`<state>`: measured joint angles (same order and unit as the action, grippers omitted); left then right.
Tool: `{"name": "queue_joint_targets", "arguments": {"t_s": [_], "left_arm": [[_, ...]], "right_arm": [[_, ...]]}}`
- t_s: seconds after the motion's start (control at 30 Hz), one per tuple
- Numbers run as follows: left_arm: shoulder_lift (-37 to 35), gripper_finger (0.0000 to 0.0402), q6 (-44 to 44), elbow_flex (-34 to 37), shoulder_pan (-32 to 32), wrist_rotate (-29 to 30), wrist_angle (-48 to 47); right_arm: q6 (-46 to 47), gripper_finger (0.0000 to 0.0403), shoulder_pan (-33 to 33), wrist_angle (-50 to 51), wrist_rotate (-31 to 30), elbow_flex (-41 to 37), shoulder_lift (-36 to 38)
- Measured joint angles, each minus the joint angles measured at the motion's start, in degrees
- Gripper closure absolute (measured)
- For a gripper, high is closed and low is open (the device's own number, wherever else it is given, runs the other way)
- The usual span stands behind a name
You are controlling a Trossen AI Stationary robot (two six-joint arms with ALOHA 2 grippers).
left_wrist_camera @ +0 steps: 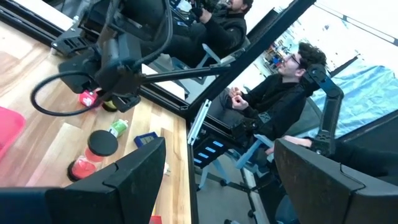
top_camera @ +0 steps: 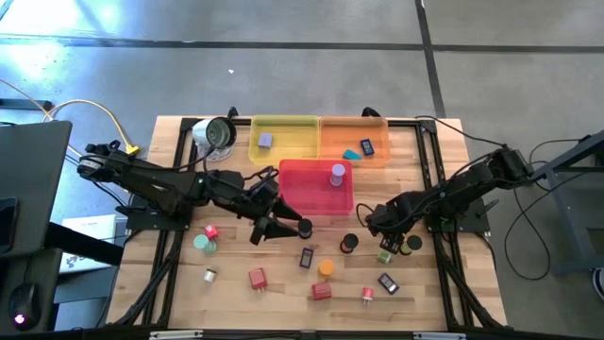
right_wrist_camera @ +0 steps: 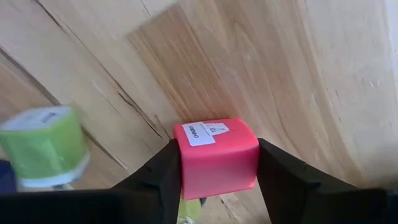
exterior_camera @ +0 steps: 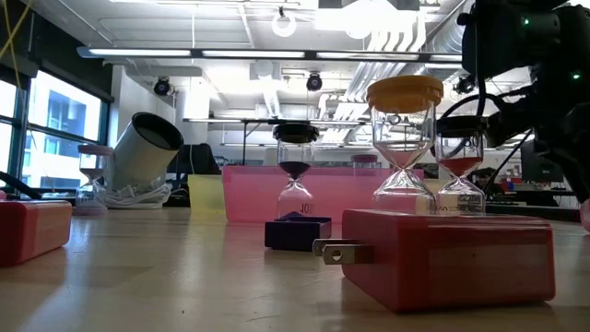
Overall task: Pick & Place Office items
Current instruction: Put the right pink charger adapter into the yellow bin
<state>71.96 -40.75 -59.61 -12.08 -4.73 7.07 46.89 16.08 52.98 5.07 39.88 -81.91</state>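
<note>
A pink block (right_wrist_camera: 217,155) is seen between the two fingers (right_wrist_camera: 155,180) of the right pincer (right_wrist_camera: 217,186), which are closed against its sides; it is found on the right part of the tabletop (top_camera: 236,293), just beside a green block (right_wrist_camera: 42,146). A white label is stuck on the top of the block, but its small writing cannot be read. In the high view the block is hidden under the right pincer (top_camera: 387,247). The left pincer (top_camera: 276,229) is held wide open, with nothing in it, in front of the pink tray (top_camera: 316,203), near a black-capped cylinder (top_camera: 305,229). Other office items are scattered over the tabletop, too small to be read.
</note>
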Motion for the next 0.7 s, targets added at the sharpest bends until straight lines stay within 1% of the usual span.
{"name": "queue_joint_targets", "arguments": {"t_s": [0.4,0.53,0.7], "left_arm": [[0.0,0.0109,0.02,0.0,1.21,0.04,0.04],[0.0,0.0109,0.02,0.0,1.21,0.04,0.04],[0.0,0.0109,0.02,0.0,1.21,0.04,0.04]], "right_arm": [[-2.26,0.0245,0.0,9.44,-3.77,7.63,-0.2],[-3.9,0.0245,-0.52,13.36,-6.22,11.5,-0.17],[-6.54,0.0245,-2.67,18.54,-10.38,17.32,-0.15]]}}
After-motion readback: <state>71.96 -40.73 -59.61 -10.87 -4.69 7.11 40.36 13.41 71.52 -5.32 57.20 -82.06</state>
